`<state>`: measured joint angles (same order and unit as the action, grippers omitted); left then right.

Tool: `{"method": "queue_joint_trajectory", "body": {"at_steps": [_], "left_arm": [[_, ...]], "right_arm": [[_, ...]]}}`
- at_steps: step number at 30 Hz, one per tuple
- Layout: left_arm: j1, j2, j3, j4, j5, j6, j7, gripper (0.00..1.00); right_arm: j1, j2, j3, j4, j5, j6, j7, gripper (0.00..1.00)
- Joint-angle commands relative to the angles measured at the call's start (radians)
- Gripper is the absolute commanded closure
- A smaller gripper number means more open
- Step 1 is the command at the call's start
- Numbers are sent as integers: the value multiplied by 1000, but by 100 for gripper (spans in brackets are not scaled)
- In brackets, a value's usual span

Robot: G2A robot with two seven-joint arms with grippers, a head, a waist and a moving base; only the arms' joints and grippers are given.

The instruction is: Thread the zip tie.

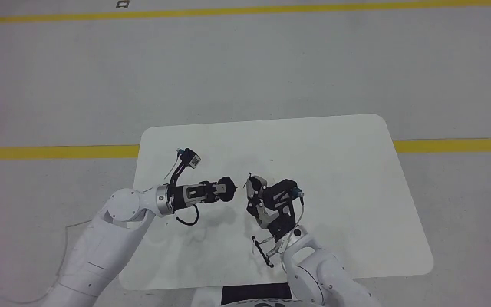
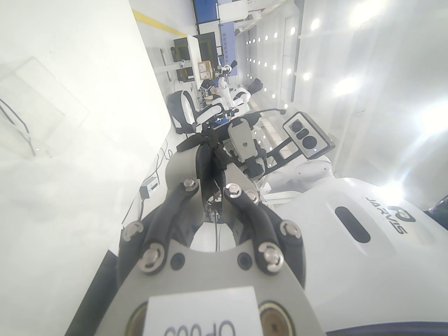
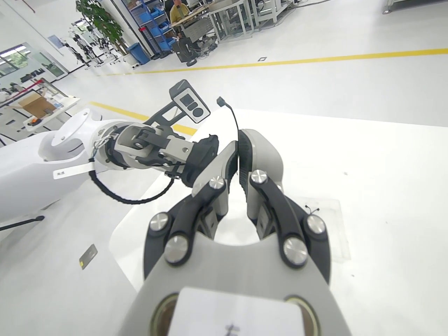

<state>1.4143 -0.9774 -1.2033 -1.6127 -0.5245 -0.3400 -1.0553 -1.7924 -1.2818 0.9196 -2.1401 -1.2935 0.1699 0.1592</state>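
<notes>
Zip tie in right pincer, left pincer opposite

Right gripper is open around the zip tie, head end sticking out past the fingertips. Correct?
No. The right gripper is shut on the zip tie, not open; the right wrist view shows it. The head end does stick out past the fingertips.

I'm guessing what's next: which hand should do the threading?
Probably left: the right hand pins the zip tie, head sticking out, and the left hand sits shut right beside it.
</notes>
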Motion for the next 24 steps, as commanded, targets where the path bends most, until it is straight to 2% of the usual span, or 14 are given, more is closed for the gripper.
{"method": "queue_joint_trajectory", "body": {"at_steps": [1,12,24], "left_arm": [[0,0,0,0,0,0,0,100],[0,0,0,0,0,0,0,100],[0,0,0,0,0,0,0,100]], "right_arm": [[-1,0,1,-2,4,-2,-5,100],[-14,0,15,-20,84,-40,-60,100],[-14,0,15,-20,84,-40,-60,100]]}}
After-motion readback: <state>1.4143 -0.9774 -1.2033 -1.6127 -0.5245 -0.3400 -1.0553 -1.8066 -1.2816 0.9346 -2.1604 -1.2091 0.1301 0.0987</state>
